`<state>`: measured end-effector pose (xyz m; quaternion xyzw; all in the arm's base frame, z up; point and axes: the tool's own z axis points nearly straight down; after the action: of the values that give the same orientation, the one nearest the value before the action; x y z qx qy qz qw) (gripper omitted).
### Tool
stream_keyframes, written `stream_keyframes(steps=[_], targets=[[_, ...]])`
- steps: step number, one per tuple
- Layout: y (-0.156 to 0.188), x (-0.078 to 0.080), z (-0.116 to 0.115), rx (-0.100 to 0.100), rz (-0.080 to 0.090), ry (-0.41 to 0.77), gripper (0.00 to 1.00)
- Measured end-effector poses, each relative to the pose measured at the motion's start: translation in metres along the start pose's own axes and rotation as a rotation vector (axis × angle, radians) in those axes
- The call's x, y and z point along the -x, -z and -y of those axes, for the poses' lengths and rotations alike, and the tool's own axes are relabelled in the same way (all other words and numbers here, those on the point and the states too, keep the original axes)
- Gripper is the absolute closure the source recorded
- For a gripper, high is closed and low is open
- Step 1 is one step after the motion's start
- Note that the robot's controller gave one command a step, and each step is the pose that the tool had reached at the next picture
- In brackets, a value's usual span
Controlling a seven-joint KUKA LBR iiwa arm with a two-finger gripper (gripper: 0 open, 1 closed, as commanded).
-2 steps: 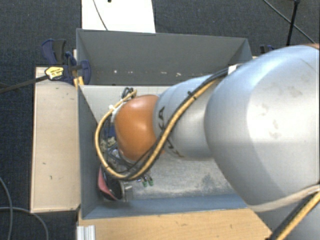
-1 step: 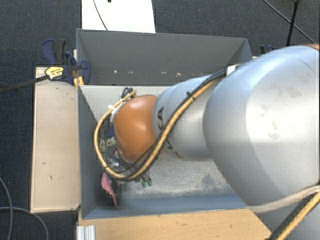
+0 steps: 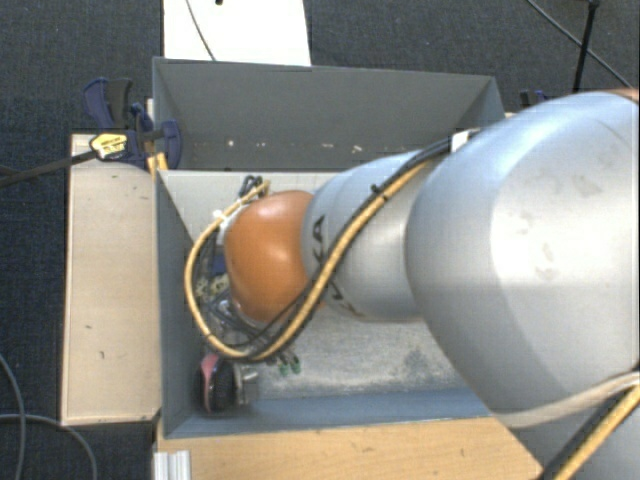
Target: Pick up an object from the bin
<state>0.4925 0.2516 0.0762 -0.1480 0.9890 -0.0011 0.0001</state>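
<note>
Pink-and-dark object [image 3: 214,382] lies in near-left corner of bin [image 3: 330,118]; gripper [image 3: 224,318] just beyond it, under orange cover [image 3: 265,253]; open or closed cannot be told.

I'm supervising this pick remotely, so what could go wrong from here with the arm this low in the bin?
The hand sits close to the bin's left wall and might scrape it. The dark, pink-edged thing in the near-left corner could get shoved aside rather than grasped. The looped cable might snag.
</note>
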Motion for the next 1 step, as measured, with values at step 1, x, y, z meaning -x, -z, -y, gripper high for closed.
stream_keyframes(steps=[1], targets=[[-0.0006, -0.0010, 0.0012, -0.002, -0.003, -0.002, 1.00]])
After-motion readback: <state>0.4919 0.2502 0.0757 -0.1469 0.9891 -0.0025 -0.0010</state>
